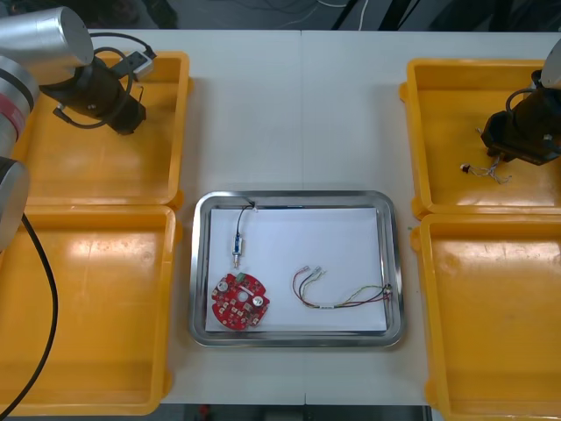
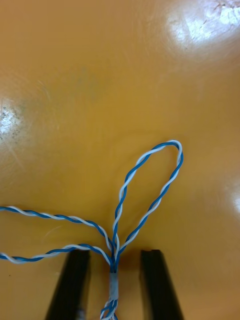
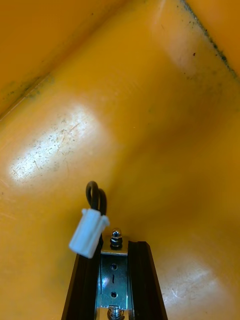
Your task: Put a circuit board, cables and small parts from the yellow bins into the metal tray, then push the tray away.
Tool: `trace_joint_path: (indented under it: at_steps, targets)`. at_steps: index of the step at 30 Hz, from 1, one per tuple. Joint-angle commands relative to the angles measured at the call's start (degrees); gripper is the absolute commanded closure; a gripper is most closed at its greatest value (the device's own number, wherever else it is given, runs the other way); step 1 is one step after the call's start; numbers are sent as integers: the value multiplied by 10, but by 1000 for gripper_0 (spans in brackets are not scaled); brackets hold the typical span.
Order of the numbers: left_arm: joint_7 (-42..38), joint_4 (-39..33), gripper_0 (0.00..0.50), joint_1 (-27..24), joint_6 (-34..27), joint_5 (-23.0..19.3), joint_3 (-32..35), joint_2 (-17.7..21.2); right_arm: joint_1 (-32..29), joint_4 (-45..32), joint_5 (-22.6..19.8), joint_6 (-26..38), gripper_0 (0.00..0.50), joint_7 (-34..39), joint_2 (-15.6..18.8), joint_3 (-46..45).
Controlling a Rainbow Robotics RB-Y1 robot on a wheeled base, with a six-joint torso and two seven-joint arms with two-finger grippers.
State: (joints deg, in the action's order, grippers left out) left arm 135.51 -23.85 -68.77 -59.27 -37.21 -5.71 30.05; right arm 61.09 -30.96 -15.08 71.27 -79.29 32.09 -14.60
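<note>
Four yellow bins (image 1: 88, 167), left jaws pinching one small metal part (image 3: 114, 280), right jaws spread astride one cable (image 2: 114, 286)

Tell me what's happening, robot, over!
Left gripper shut on small metal part, over far left bin. Right gripper open astride blue and white cable in far right bin. Tray holds circuit board, black cable, red and yellow cable.
</note>
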Motion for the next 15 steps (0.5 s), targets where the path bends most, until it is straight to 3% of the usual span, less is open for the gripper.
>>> trace_joint_path:
  at_steps: [1, 4, 7, 15]
  targets:
    - [56, -3, 500, -21, -16, -8, -14, 11, -9, -14, -4, -5, 500, 14, -5, -12]
    - [20, -20, 500, -14, -37, -7, -14, 20, -8, -15, -5, -5, 500, 12, -5, -13]
    - [-37, -84, 500, 13, -72, 1, -14, 32, -8, -28, -1, 2, 500, 10, -5, -15]
    - [-247, -310, 500, 96, -202, 54, -40, 68, -9, -137, 8, 133, 500, 5, 11, -32]
